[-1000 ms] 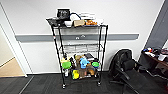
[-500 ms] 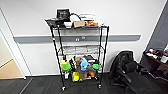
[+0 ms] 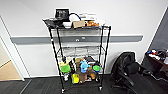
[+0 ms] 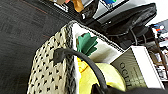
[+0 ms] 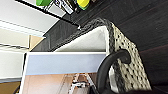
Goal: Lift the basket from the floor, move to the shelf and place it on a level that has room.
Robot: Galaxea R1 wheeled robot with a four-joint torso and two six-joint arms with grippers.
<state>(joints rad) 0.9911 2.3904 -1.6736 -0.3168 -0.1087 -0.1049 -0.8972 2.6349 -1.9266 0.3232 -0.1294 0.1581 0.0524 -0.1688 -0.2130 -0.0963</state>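
Ahead of us the white wall (image 3: 125, 17) with its grey rail (image 3: 125, 38) stands behind the shelf (image 3: 79, 53), a black wire rack on casters resting on the dark carpet floor (image 3: 40, 86). Its top tier is crowded with boxes and a white bowl (image 3: 67, 24), the level (image 3: 80, 51) second from the top looks bare of large items, and the lower tiers hold colourful things, among them green lids (image 3: 65, 69) and a blue bottle (image 3: 83, 66). A black office chair (image 3: 127, 72) sits to the right of the rack, with a cluttered desk (image 3: 157, 58) beyond it. We see the basket (image 4: 53, 72) close up from the left wrist camera, cream woven sides with a dark braided rim and a white lining, carried above the carpet; inside lie a yellow pineapple toy (image 4: 100, 77) with green leaves and a white box (image 4: 136, 68) with printed letters. From the right wrist camera the basket's (image 5: 125, 57) other end appears, with a large flat box (image 5: 65, 65) standing in it. A dark curved handle (image 4: 82, 61) arches over the rim at each end, close to our wrists. The fingers of both grippers are nearly closed, holding the basket by its handles.
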